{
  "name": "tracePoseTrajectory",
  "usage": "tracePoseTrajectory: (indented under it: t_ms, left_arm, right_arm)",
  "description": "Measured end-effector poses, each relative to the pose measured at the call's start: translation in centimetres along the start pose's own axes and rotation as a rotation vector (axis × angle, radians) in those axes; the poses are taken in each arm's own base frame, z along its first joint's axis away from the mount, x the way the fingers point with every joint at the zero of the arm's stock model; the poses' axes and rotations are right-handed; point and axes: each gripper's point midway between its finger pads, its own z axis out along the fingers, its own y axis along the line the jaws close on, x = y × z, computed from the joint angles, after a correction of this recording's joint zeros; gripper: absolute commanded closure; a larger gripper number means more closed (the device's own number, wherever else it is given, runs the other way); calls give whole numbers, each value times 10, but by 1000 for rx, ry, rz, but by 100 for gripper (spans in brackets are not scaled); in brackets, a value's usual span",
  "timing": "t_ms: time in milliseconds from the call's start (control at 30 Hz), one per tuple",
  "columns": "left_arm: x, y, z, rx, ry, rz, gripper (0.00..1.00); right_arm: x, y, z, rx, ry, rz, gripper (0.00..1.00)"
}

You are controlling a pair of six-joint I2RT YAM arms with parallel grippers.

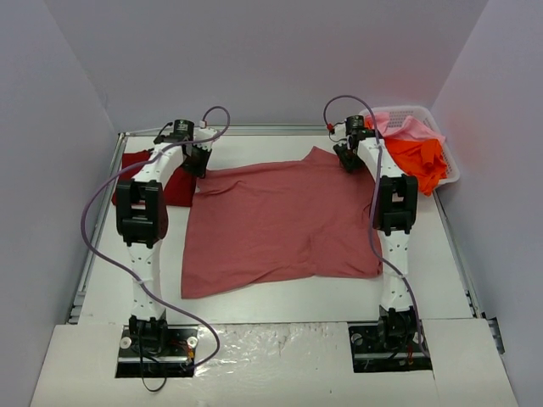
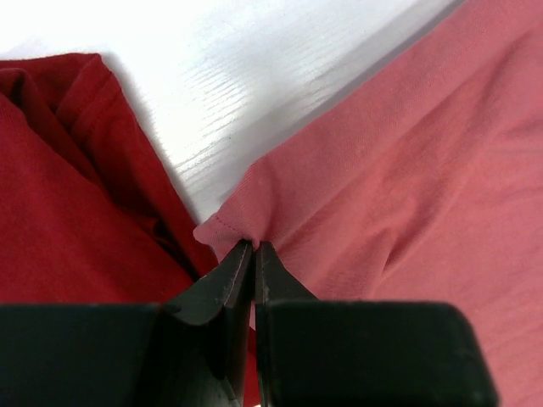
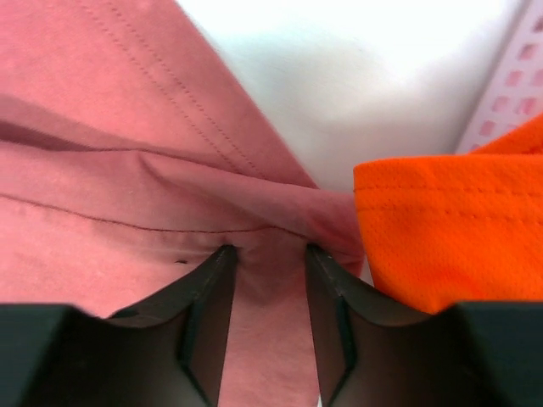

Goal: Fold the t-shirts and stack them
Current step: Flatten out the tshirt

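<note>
Bolted nearest the lens, the left arm's base (image 1: pixel 157 341) and the right arm's base (image 1: pixel 392 335) sit in cut-outs at the near edge of a glossy white desk (image 1: pixel 280 298). Plain pale grey walls (image 1: pixel 254 59) close in the desk on three sides, and a thin metal rail (image 1: pixel 97 225) runs along its edges. Purple cables (image 1: pixel 89 229) loop along each arm.

A rose-red t-shirt (image 1: pixel 280 222) lies spread flat, mid-desk, somewhat skewed and creased. At its far left corner the left claw (image 2: pixel 254 248) is pinched tight on the stitched hem. Left of that corner, touching it, lies a dark crimson t-shirt (image 1: pixel 136 165), folded. At the rose-red shirt's far right corner the right claw (image 3: pixel 267 250) stands partly apart, its fingers (image 3: pixel 212 288) set on either side of a raised fold of the cloth.

Right of that corner sits a white lattice basket (image 1: pixel 424 111). An orange t-shirt (image 1: pixel 416 157) spills over its near rim and reaches the rose-red cloth; a light pink t-shirt (image 1: pixel 411 129) lies behind it.
</note>
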Motion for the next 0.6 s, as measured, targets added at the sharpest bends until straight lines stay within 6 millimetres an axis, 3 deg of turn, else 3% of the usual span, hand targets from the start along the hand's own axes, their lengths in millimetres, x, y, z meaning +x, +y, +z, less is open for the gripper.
tracePoseTrajectory:
  t_ms: [367, 400, 500, 600]
  left_arm:
    - [-1, -2, -10, 4, -11, 0, 98]
    - [0, -2, -10, 5, -11, -2, 98]
    - [4, -2, -8, 10, -1, -6, 98]
    - [9, -3, -7, 14, 10, -11, 98]
  right_arm:
    - [-4, 18, 3, -146, -54, -21, 95]
    - [-4, 20, 3, -155, -58, -25, 95]
    - [-4, 19, 3, -161, -64, -36, 76]
    - [-6, 15, 3, -151, -72, -38, 66]
